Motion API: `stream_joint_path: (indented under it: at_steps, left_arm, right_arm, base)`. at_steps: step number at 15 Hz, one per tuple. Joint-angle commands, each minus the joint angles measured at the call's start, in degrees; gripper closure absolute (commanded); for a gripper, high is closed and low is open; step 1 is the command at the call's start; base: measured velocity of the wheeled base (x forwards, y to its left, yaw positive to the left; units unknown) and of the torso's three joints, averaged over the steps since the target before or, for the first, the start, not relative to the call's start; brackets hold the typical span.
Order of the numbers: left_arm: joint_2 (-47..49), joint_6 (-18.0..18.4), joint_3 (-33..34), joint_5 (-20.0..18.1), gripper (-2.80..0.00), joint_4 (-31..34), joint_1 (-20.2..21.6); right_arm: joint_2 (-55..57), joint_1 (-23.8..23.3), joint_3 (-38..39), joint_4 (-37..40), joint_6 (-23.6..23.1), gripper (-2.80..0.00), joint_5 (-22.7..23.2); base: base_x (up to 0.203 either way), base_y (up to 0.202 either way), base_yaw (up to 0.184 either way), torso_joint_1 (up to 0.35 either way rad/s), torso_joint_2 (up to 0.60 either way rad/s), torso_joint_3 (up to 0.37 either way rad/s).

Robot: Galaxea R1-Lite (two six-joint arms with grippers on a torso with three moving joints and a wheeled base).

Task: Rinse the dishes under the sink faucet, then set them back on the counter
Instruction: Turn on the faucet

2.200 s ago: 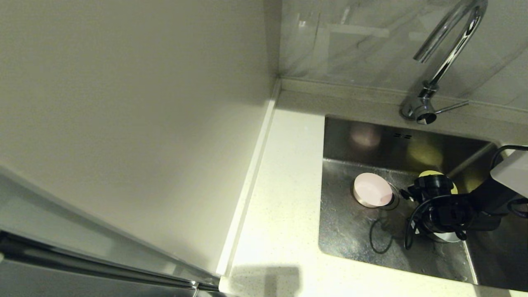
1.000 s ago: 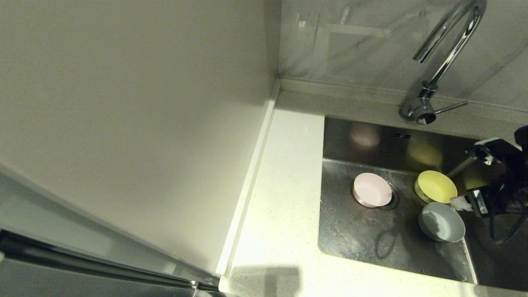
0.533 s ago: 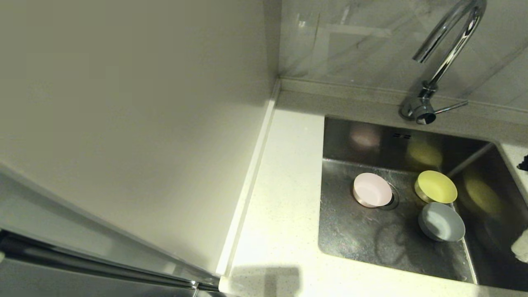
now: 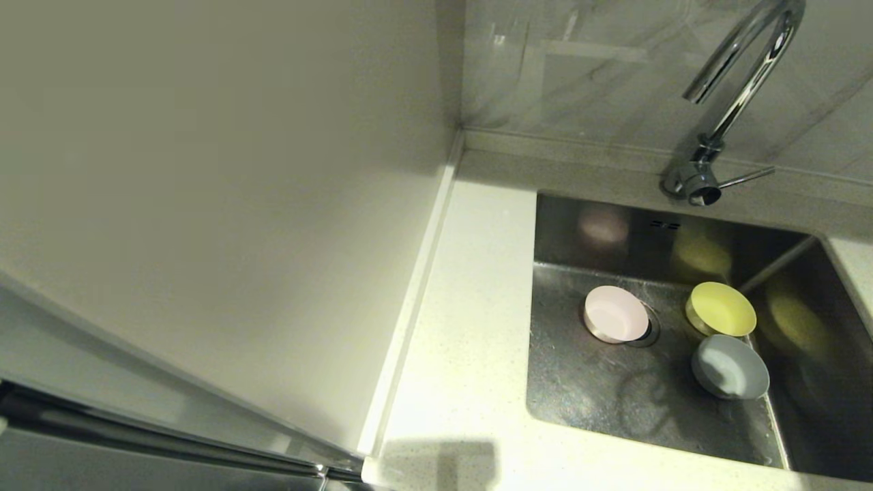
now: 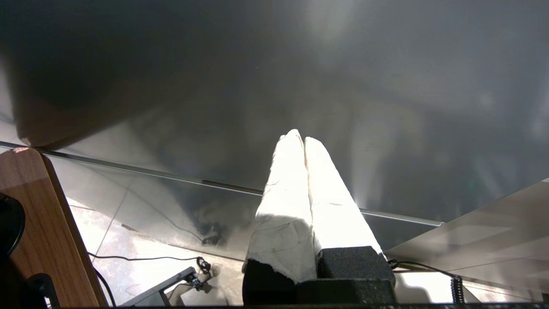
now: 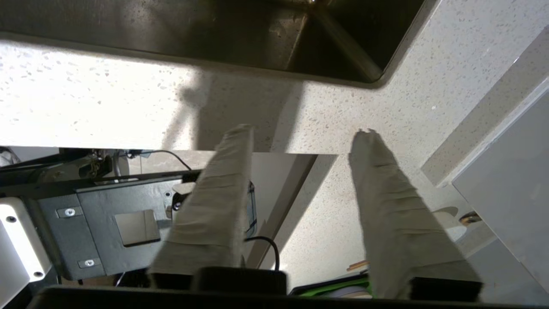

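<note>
Step in hand, my read: all three dishes sit in the sink (image 4: pixel 566 382), faucet (image 4: pixel 740 88) dry, nothing rinsed or back on the counter (image 4: pixel 464 341) yet. Neither arm shows in head view.

Near to far in head view: grey-blue bowl (image 4: pixel 730 367) at approx 4 o'clock of the basin floor, touching or just beside the yellow bowl (image 4: pixel 720 309) at 2 o'clock; pink bowl (image 4: pixel 616 314) at approx 10 o'clock, over the drain strainer. Faucet lever (image 4: pixel 747 177) beyond the 12 o'clock rim.

Next move prob needs water on, so a reach to that thin lever, or a rim pinch on a bowl to lift it under the spout.

R gripper (image 6: pixel 302 131): fingers spread, released, nothing between, hovering over the speckled counter by a sink corner. L gripper (image 5: pixel 299 139): fingers pressed together, clenched on nothing, parked facing a dark metal panel (image 5: pixel 274 77), away from the work.
</note>
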Motion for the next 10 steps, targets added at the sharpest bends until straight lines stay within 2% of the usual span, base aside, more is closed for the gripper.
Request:
stream_joint_path:
  at_steps: [1,3,8,10]
  left_arm:
    - [0.00,-0.03,0.18,0.00,0.00,-0.02,0.01]
    - [0.00,-0.03,0.18,0.00,0.00,-0.02,0.01]
    - [0.00,-0.03,0.18,0.00,0.00,-0.02,0.01]
    - [0.00,-0.03,0.18,0.00,0.00,-0.02,0.01]
  right_arm:
    - [-0.16,0.18,-0.39,2.15,-0.72,0.00,-0.06]
    - [0.23,0.31,-0.83,1.11,-5.85,0.00,-0.08]
    - [1.80,4.66,-1.59,-1.23,-9.29,0.00,0.26]
    - [3.46,6.97,-1.90,-6.38,-9.11,0.00,0.16]
  base:
    - [0.000,0.000,0.000,0.000,0.00,0.000]
    - [0.000,0.000,0.000,0.000,0.00,0.000]
    - [0.000,0.000,0.000,0.000,0.00,0.000]
    - [0.000,0.000,0.000,0.000,0.00,0.000]
